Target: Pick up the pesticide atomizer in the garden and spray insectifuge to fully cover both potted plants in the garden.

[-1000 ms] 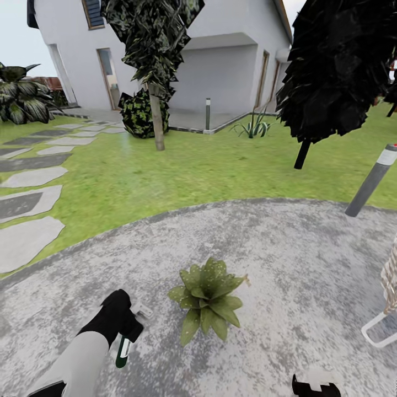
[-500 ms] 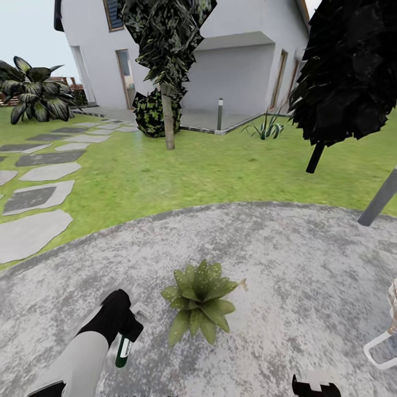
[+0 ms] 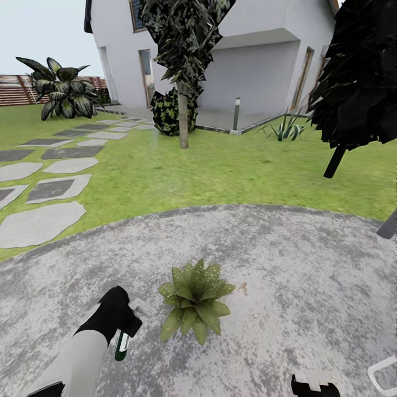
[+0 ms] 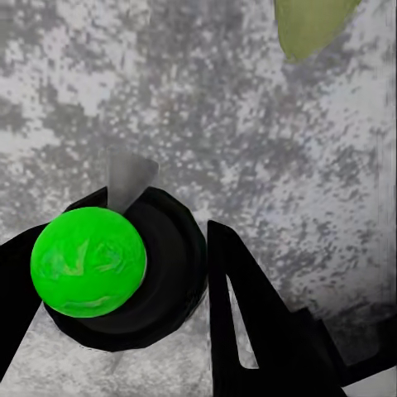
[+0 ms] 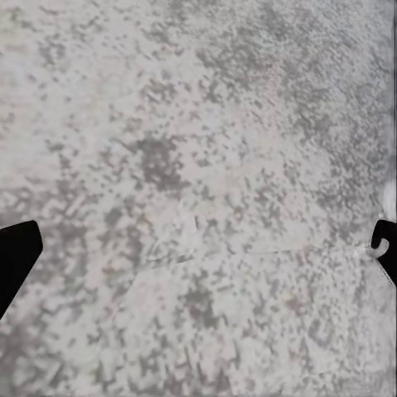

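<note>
On the round patio [image 3: 309, 259] of the garden, the robot's left tool [image 3: 125, 322] grips the pesticide atomizer [image 3: 122, 345], so the pick-up looks done; the slim dark-green bottle with its white band hangs nozzle-down just beside 1 potted plant [image 3: 194, 300], apart from the leaves. In the left wrist view the atomizer shows end-on as a glossy bright-green dome in a dark round collar, clamped between 2 flat black fingers [image 4: 248, 306] over the stone, with 1 pale leaf tip at the frame's edge. No mist can be made out, though pale specks dot the broad pointed leaves; whether that is insectifuge or leaf pattern cannot be told, so spraying is judged largely still ahead for both plants. The right tool [image 5: 198, 248] stands spread wide and empty over the mottled grey stone, rough and grainy. Beyond lie the smooth lawn [image 3: 231, 171], flat stepping stones [image 3: 38, 223] and a white house [image 3: 259, 60].
</note>
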Motion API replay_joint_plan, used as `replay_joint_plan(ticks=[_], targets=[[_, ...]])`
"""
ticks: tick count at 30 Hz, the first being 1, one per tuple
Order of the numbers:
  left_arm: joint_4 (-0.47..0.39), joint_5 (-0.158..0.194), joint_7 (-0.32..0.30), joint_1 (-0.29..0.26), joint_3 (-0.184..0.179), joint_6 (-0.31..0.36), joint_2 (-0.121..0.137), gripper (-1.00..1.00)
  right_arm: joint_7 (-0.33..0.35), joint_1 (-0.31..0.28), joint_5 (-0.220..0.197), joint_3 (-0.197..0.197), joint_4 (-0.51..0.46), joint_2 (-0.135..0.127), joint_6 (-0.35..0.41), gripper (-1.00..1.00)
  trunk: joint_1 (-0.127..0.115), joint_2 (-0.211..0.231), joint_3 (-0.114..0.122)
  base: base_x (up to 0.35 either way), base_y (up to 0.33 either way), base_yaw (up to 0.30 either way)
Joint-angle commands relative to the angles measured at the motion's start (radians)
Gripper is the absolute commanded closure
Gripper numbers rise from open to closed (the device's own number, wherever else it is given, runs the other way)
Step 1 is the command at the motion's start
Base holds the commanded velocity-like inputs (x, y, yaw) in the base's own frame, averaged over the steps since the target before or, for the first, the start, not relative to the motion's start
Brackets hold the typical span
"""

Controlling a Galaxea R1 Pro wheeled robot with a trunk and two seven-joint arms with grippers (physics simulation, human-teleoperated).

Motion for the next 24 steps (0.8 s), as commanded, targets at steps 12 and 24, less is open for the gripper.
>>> replay_joint_plan(ticks=[12, 24], targets=[[-0.001, -0.009, -0.008, -0.001, 0.006, 0.003, -0.001, 1.0, -0.005, -0.001, 0.01, -0.007, 0.001, -0.001, -0.002, -1.0, 0.0, 0.0, -0.001, -0.021, -0.27, 0.172], [0.07, -0.024, -0.194, -0.012, -0.1, 0.014, 0.022, 1.0, -0.001, 0.0, 0.013, -0.005, 0.005, -0.006, -0.002, -1.0, 0.0, 0.0, -0.001, -0.063, -0.057, 0.123]])
